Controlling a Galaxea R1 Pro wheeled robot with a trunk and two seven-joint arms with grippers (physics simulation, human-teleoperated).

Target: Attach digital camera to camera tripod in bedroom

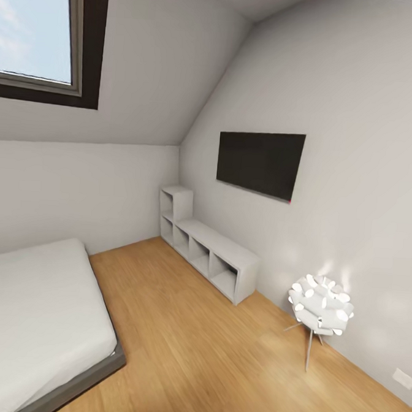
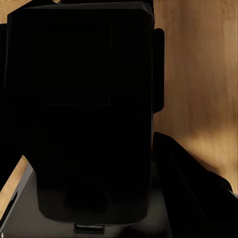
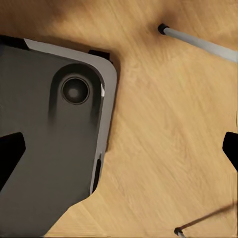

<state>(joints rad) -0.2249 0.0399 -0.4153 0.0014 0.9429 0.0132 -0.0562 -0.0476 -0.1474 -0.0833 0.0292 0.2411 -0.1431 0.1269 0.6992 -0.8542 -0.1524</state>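
Pale-walled bedroom [image 1: 337,86], wooden plank floor [image 1: 208,353]

The light wooden plank floor [image 1: 208,353] carries a low bed [image 1: 32,323] with a white mattress at one side, a grey-white cube shelf [image 1: 212,252] along the far wall, and a white-globed lamp [image 1: 319,312] on thin legs. In the right wrist view two silver tripod legs [image 3: 198,42] with black feet rest on the planks.

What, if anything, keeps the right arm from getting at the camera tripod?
Probably nothing, so likely yes: the camera tripod has its silver legs on the wooden floor just beyond the open right gripper, with no object between them.
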